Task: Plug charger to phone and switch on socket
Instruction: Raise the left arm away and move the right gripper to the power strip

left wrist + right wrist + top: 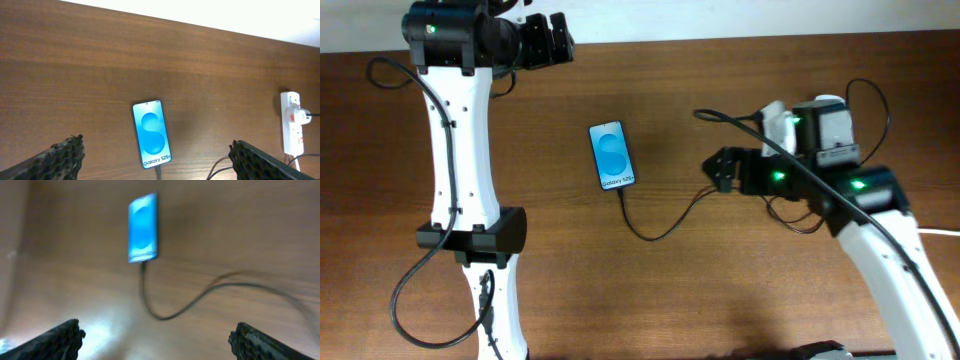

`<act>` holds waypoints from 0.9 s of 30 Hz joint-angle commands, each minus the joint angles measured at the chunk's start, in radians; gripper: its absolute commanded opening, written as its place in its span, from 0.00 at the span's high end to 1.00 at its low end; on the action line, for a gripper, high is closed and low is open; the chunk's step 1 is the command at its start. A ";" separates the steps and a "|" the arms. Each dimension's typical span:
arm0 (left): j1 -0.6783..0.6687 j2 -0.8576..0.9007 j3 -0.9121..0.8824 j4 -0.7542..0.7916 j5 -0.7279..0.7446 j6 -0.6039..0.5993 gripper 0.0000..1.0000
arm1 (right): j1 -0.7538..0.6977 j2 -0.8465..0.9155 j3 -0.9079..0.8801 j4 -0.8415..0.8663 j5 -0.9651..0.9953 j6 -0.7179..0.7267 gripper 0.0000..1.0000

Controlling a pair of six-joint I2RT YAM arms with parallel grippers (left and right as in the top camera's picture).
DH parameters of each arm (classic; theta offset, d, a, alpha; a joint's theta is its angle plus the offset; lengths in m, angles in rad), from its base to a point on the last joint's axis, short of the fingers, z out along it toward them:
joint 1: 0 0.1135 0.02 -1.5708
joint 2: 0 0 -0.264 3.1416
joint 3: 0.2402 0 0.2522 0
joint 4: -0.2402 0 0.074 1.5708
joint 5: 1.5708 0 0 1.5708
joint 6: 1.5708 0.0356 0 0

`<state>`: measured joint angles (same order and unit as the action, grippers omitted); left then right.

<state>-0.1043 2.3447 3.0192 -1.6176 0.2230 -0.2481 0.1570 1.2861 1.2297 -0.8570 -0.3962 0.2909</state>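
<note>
Charger (650, 237) plugged into phone (612, 155) — socket (291, 125) partly hidden; left hand (156, 147), right hand (156, 329) spread, empty.

Warm brown with streaky wood grain across the desk (720, 80), pale cream on the wall (200, 10) beyond it. Light blue on the screen of the phone (612, 156), with a deeper blue circle and black lettering inside a black rim (lettering crisp only in the left wrist view), and plain black along the charger (660, 228). White on the socket (292, 122) with small red switches; white with black collars on the left arm (455, 150) and the right arm (880, 250), green lights dotting the latter.
</note>
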 commanded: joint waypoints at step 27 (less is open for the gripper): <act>0.002 -0.011 0.006 -0.023 -0.090 0.010 0.01 | -0.977 0.240 0.181 0.164 -0.133 -0.001 0.01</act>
<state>-0.1043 2.3451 3.0192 -1.6390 0.1448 -0.2470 -0.8036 1.4590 1.3911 -0.7383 -0.4801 0.2573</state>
